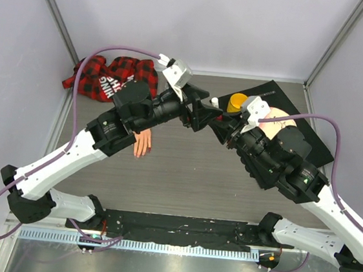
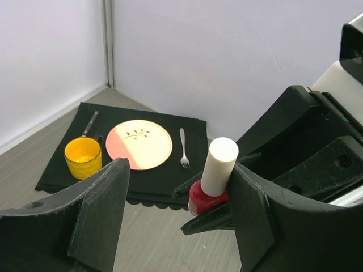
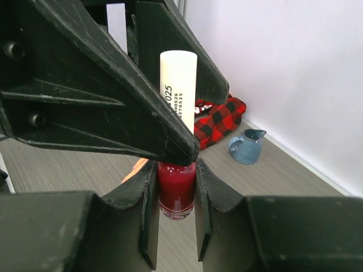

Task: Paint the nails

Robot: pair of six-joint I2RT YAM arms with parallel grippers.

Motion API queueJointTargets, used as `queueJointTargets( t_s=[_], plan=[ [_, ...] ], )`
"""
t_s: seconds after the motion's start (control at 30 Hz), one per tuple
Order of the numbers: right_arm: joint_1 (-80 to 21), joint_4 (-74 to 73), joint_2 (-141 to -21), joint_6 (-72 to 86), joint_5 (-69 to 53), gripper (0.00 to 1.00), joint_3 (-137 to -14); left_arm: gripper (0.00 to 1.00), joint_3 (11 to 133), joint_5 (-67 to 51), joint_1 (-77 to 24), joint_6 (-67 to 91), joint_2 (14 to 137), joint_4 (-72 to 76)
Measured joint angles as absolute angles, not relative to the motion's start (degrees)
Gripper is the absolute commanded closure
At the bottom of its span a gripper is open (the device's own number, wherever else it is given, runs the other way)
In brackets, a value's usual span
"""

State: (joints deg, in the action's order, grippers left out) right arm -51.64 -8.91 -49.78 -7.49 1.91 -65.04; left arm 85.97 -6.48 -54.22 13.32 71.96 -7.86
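A small red polish bottle (image 3: 176,192) with a white cap (image 2: 219,165) hangs above the table, and my right gripper (image 3: 176,177) is shut on its glass body. My left gripper (image 2: 181,190) stands open around the cap. Its right finger (image 2: 258,218) is close beside the cap and its left finger (image 2: 96,212) is well clear. Both grippers meet at the table's middle, the left gripper (image 1: 205,110) facing the right gripper (image 1: 222,119). The peach mannequin hand (image 1: 142,142) lies under my left arm, its plaid sleeve (image 1: 106,76) at the back left. Its nails (image 1: 142,153) are painted red.
A black placemat (image 1: 305,133) at the back right holds a yellow cup (image 1: 238,101), a pink-and-cream plate (image 2: 139,144), a fork (image 2: 184,148) and a knife (image 2: 89,124). A small blue pitcher (image 3: 247,146) stands near the plaid sleeve (image 3: 218,120) by the wall.
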Motion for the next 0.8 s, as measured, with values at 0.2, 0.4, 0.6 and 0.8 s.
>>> queueJointTargets(
  t_s=[0.2,0.4,0.6,0.8],
  plan=[
    [-51.6,-8.5,-49.8,-7.4,2.3,0.99,-65.0,0.71,86.0,-7.7,-54.3,15.0,72.5,-5.9],
    [-51.2,-9.2,-49.1,-7.2,1.0,0.99,-65.0,1.0,87.6,-16.2,-54.1,15.6,74.0,-5.8],
    [-50.7,-12.1,-45.8,-3.7,-14.2,0.99,-65.4,1.0,92.6,-50.9,-48.7,18.6,77.6,-4.3],
    [-51.5,-11.9,-44.8,5.2,-32.5,0.99,-64.6,0.7,85.4,-68.8,-48.6,26.4,75.6,9.9]
  ],
)
